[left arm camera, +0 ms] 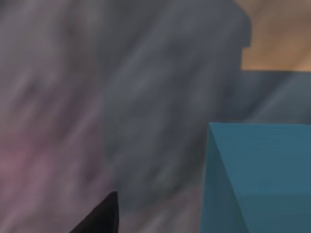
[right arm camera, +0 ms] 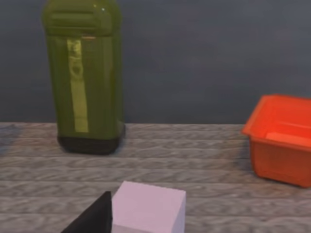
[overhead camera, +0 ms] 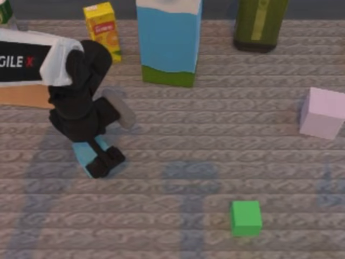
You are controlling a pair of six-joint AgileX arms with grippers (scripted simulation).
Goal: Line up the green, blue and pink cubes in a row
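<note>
On table point(overhead camera: 215, 140): three cubes, one each.

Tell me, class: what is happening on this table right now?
The left gripper is down over the blue cube at the table's left, apparently going for a grasp. The green cube sits alone near the front, and the pink cube is far right. The right arm is out of the top view; its wrist camera looks at the pink cube. No row exists yet.
</note>
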